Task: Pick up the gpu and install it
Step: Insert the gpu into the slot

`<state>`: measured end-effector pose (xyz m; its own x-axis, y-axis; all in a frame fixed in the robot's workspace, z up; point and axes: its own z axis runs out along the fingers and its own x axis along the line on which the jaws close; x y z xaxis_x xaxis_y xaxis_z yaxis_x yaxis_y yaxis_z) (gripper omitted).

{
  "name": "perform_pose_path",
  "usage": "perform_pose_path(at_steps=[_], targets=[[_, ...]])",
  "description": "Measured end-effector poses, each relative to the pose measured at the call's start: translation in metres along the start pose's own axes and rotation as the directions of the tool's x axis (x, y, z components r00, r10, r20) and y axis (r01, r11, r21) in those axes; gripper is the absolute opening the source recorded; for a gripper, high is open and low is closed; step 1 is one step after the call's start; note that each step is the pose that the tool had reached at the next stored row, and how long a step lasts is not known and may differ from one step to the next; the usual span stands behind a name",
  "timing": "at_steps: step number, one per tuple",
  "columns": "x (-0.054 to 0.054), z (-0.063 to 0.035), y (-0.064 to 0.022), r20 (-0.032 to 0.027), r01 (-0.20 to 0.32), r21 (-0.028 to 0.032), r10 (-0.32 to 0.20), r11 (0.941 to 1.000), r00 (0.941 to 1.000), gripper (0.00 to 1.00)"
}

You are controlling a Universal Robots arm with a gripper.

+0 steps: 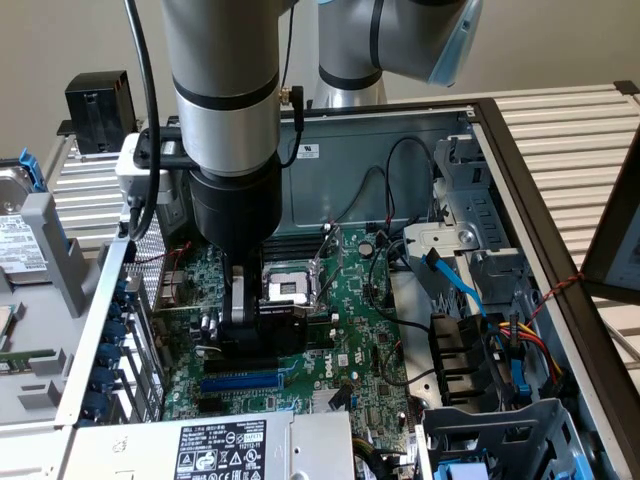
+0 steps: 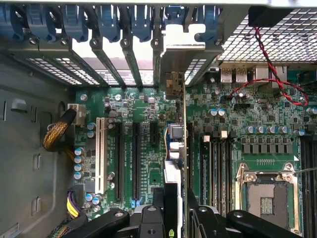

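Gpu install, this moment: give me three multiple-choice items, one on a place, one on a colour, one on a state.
1. Where is the gpu?
A. Inside the case, over the motherboard, in the gripper
B. Lying outside the case
C. Resting on top of the robot arm

2. What colour is the motherboard's board?
A. Red
B. White
C. Green

3. How does the CPU socket stand?
A. Under a fan cooler
B. Bare, with no cooler on it
C. Buried under cables

Answers:
1 A: the exterior view shows the gripper clamped on the black-shrouded card above the board.
2 C: the board reads green in both views.
3 B: its metal frame is in plain sight with nothing mounted on it.
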<state>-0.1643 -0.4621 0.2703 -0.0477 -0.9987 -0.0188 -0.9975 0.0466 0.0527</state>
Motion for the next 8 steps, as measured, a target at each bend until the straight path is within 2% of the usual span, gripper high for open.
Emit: perform_pose_path(at_steps=[8], targets=[[-0.0005,0.0002,0.0004,-0.0002,0.001,-0.0002,-0.001,1.0,1.0,0.27]])
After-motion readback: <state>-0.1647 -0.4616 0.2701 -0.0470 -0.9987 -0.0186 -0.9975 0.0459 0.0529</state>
